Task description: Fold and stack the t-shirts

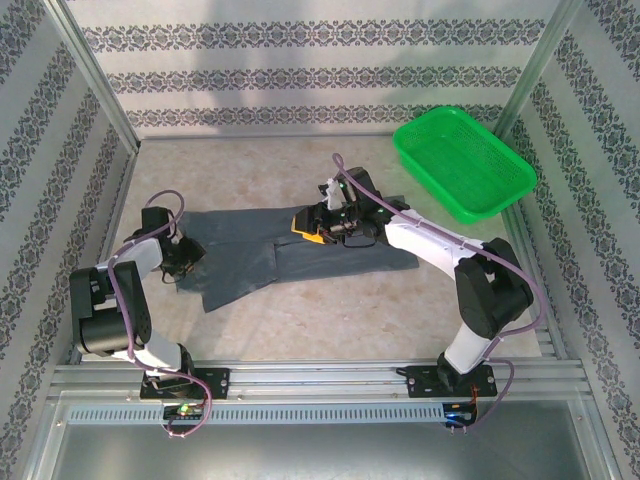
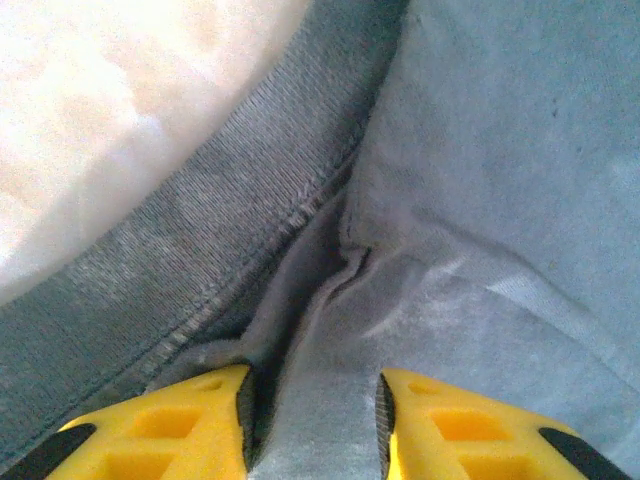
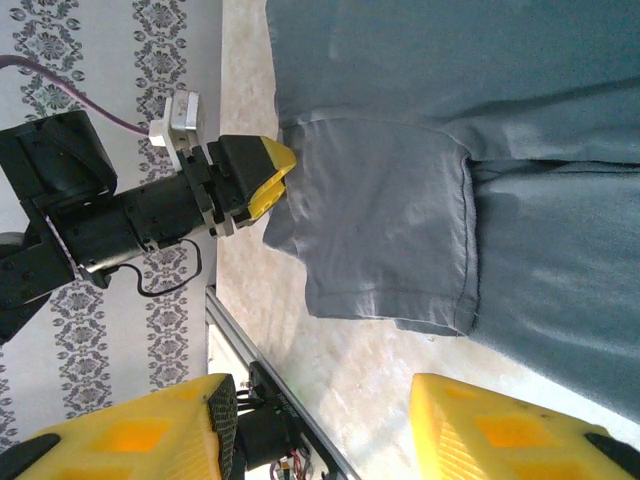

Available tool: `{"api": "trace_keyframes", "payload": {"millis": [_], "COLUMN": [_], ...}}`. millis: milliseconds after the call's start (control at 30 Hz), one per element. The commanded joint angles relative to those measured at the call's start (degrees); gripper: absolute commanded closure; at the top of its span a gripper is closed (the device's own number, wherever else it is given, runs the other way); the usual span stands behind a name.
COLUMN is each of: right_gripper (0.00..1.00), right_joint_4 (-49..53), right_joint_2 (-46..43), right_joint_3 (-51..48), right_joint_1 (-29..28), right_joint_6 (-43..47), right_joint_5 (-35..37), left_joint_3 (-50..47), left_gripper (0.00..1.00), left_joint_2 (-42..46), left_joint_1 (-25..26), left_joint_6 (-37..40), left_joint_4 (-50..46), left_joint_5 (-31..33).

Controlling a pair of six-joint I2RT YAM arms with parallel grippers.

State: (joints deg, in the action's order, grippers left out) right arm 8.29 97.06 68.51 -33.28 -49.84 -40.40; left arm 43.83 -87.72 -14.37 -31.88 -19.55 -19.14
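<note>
Left pincer (image 2: pixel 315 415) closing, right pincer (image 3: pixel 322 425) wide.

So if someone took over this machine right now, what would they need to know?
Left gripper: closing on a pinch of the t-shirt at its left edge.
Right gripper: open, holding nothing, above the shirt's middle.
The t-shirt lies partly folded on the table, green basket at the far right corner.
Done: the first folds.
To do: the rest of the folding and the stacking.

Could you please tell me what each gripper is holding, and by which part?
The left gripper is still closing on the t-shirt at a fold beside its ribbed edge; the right gripper has open jaws, holding nothing.
</note>
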Motion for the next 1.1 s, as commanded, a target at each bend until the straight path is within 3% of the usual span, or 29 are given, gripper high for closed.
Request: {"api": "trace_keyframes", "payload": {"millis": [0, 200, 433, 800, 1067], "right_gripper": [0.5, 0.5, 0.51, 0.52, 0.52], "right_joint_4": [-0.22, -0.01, 0.38, 1.13, 1.71], "right_joint_2": [0.68, 1.0, 1.6, 0.87, 0.59], "right_joint_3": [1.98, 2.13, 2.94, 3.03, 2.88], "right_joint_1": [-0.56, -0.25, -0.03, 0.75, 1.64], "right_joint_6": [-0.42, -0.25, -0.29, -0.58, -0.3], "right_joint_5": [-1.14, -1.08, -1.08, -0.47, -0.55], "left_joint_3": [-0.41, -1.72, -2.4, 3.7, 13.81], "left_gripper": [0.66, 0.74, 1.0, 1.0, 1.0], "left_joint_2": [0.45, 3.47, 5.61, 9.43, 4.07], "left_joint_1": [-0.44, -0.16, -0.23, -0.28, -0.31], "left_joint_6": [1.03, 1.54, 2.34, -3.48, -6.89], "left_joint_4": [1.38, -1.97, -3.57, -12.61, -19.4], "left_joint_5": [-2.07, -1.49, -1.08, 1.16, 1.25]}}
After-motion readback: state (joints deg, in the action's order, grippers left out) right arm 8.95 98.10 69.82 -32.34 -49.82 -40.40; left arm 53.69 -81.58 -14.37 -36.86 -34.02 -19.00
